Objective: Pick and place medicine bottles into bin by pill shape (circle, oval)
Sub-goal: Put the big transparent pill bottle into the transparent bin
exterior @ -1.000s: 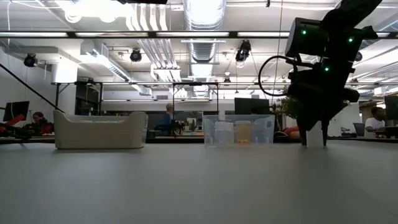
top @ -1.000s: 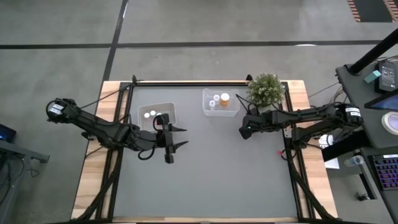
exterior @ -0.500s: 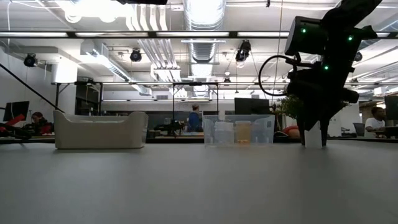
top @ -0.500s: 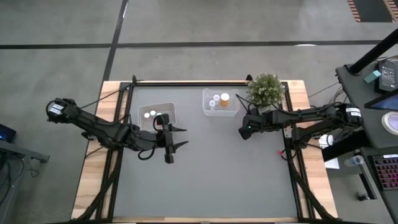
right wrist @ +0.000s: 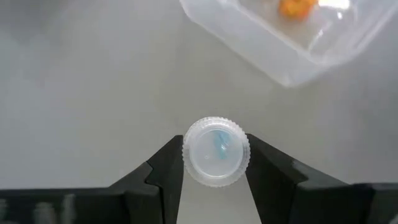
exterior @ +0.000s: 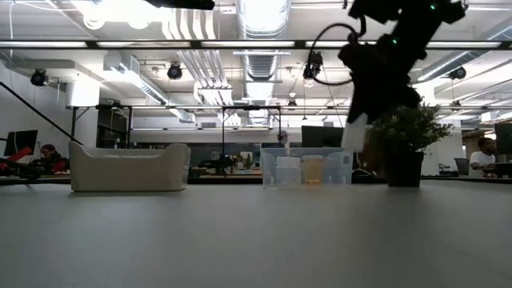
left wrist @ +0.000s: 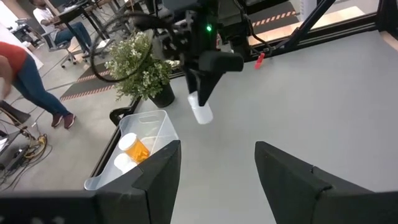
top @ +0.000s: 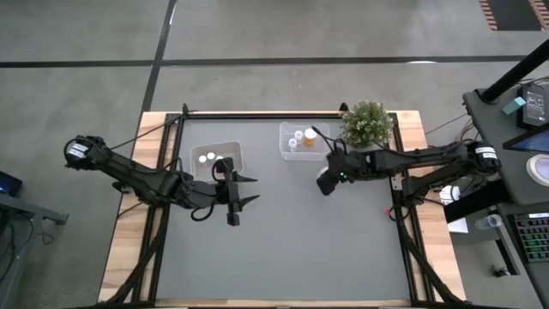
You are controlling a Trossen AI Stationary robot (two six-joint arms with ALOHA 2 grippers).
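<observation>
Left pincer point(top: 241, 190): my fingers point(left wrist: 292, 180) stand apart with nothing between them, hovering over the grey desk point(top: 283, 249) just beside the white tub point(top: 232, 150).
White tub: at the desk's far left, three white-capped medicine bottles point(top: 207, 158) lie inside it.
Clear tub point(top: 302, 154): at the far middle of the desk, it holds three bottles, one with an orange body point(top: 310, 136).
Right pincer point(top: 324, 180): my fingers are clamped on a white bottle point(right wrist: 216, 152), lifted clear off the desk, near the clear tub's corner on the side toward the desk's middle.
Held bottle: it hangs below my fingers, tilted in the low view point(exterior: 353, 132); a blue pill shows through its end.
Potted plant point(top: 368, 123): stands at the far right, beside the clear tub.
</observation>
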